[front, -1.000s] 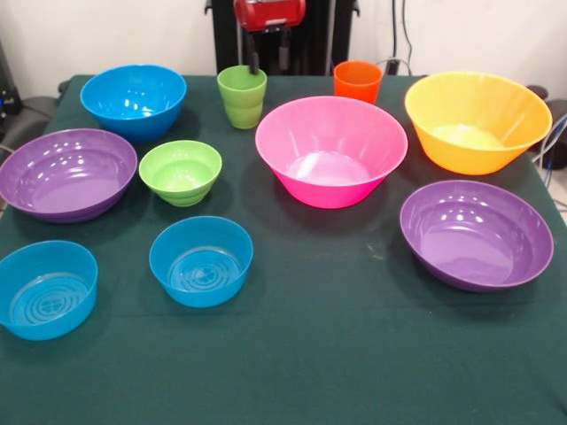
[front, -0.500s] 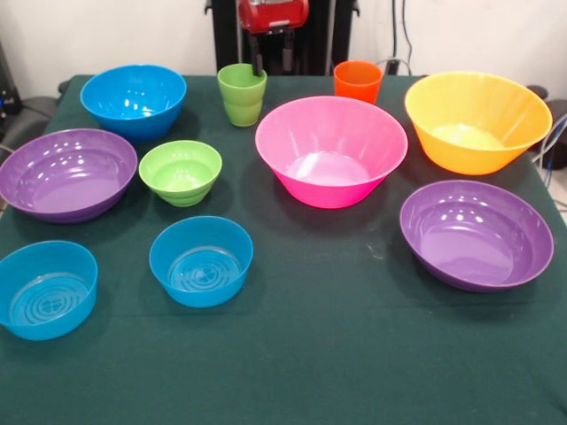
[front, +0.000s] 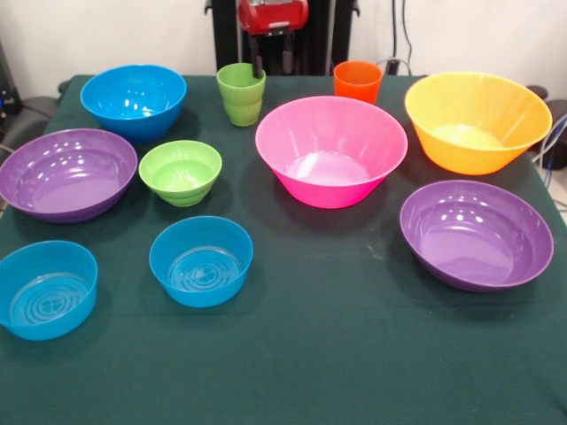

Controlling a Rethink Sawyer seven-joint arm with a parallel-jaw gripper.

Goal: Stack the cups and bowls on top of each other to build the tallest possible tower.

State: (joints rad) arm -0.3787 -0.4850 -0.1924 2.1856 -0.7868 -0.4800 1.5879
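The cups and bowls all stand apart on the green table point(front: 337, 363); no tower stands. The lime green cup point(front: 240, 99) is at the back, the orange cup point(front: 357, 83) to its right. The pink bowl point(front: 330, 152) is in the middle and the yellow-orange bowl point(front: 477, 120) at the back right. Purple bowls sit at the left point(front: 66, 173) and right point(front: 476, 234). Three blue bowls point(front: 133, 99) point(front: 201, 260) point(front: 46, 289) and a small green bowl point(front: 181, 172) are on the left. My gripper point(front: 272, 60) is open at the top; one finger point(front: 258, 64) reaches down at the green cup's right rim.
The robot's black pedestal point(front: 226, 35) stands behind the table's far edge. Cables hang at the back right point(front: 403, 35). The table's near half holds no objects in front of the blue and purple bowls.
The gripper has shifted a little to the right. The green cup has shifted slightly toward the picture's top. The other cups and bowls have not moved.
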